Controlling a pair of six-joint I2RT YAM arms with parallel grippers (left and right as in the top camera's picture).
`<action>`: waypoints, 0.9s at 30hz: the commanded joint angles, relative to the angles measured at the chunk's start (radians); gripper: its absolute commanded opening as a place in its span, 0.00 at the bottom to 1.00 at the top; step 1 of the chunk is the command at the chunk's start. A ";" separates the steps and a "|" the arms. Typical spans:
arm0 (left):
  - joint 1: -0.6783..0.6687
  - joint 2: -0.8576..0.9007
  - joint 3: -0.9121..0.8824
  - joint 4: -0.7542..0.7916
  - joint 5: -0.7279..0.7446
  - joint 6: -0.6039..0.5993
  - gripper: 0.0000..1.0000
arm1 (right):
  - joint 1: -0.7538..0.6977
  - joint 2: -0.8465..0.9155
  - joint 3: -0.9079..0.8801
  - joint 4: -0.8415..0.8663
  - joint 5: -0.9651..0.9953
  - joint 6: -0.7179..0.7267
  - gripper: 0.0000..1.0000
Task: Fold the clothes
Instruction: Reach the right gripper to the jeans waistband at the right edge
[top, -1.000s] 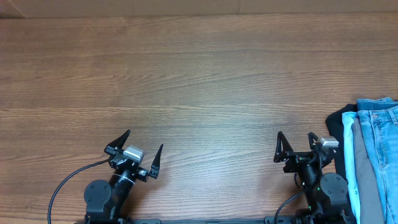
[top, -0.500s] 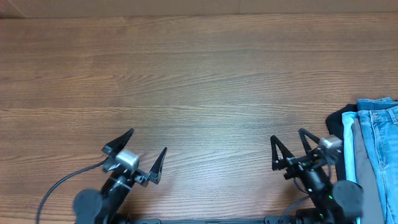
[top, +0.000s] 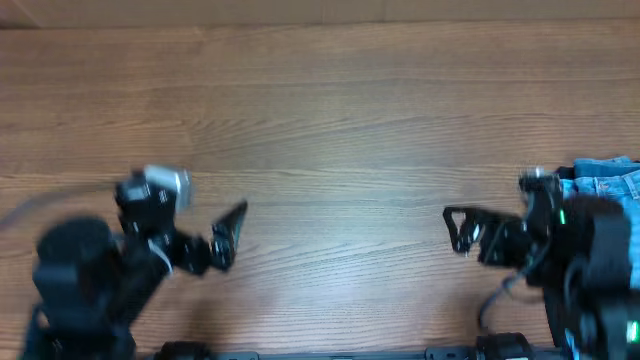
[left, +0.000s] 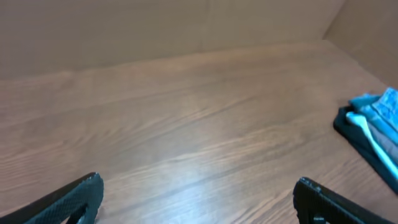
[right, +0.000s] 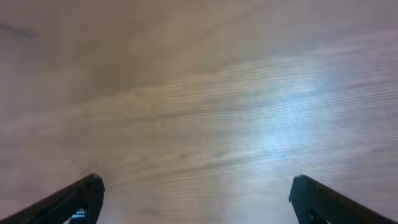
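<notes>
The light blue denim jeans (top: 607, 173) lie folded at the table's right edge, on top of a pile. My right arm hides most of them in the overhead view. In the left wrist view they show at the far right (left: 380, 104). My left gripper (top: 215, 243) is open and empty over bare table at the left; its jaws (left: 199, 190) stand wide apart. My right gripper (top: 462, 230) is open and empty just left of the pile; in its own wrist view (right: 196, 186) only wood lies between the jaws.
Under the jeans lie a black garment (left: 349, 129), a pale cyan one (left: 368, 134) and a grey one (left: 389, 142). The wooden table (top: 330, 120) runs wide to the back and left. A cardboard wall (left: 155, 25) stands behind it.
Both arms have risen from their rest poses and show motion blur. The left arm has swung left. The right gripper has turned, still just left of the pile.
</notes>
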 joint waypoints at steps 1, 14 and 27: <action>-0.004 0.194 0.220 -0.117 -0.037 0.002 1.00 | -0.003 0.186 0.135 -0.061 0.025 -0.090 1.00; -0.004 0.453 0.335 -0.342 0.035 0.043 1.00 | -0.359 0.646 0.345 0.031 0.230 0.053 1.00; -0.004 0.588 0.335 -0.355 0.035 0.043 1.00 | -0.614 0.995 0.343 0.290 0.412 0.063 1.00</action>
